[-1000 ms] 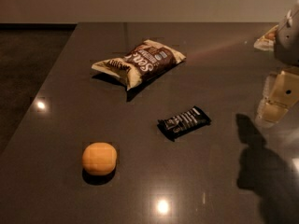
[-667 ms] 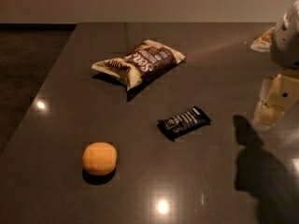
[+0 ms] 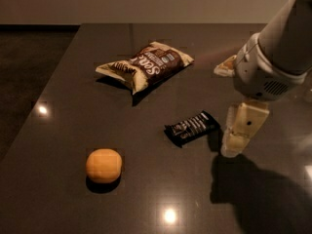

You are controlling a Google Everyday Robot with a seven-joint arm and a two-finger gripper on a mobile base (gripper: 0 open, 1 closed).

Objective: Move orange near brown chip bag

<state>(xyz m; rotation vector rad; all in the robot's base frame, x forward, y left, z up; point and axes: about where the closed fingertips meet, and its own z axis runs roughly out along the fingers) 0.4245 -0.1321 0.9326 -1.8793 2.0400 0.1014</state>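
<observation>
The orange (image 3: 103, 165) lies on the dark table (image 3: 73, 82) at the front left, alone. The brown chip bag (image 3: 145, 66) lies flat toward the back middle, well apart from the orange. My gripper (image 3: 223, 112) hangs above the table at the right, just right of a black candy bar wrapper (image 3: 191, 127). Its two cream fingers (image 3: 241, 129) stand apart and hold nothing. It is far to the right of the orange and in front of and to the right of the bag.
The black candy bar wrapper lies between the gripper and the orange. The table's left edge (image 3: 46, 89) runs diagonally beside a dark floor. The arm's shadow falls on the front right of the table.
The arm has moved left and further into view, with the gripper now close to the black wrapper. The orange, bag and wrapper have not moved.
</observation>
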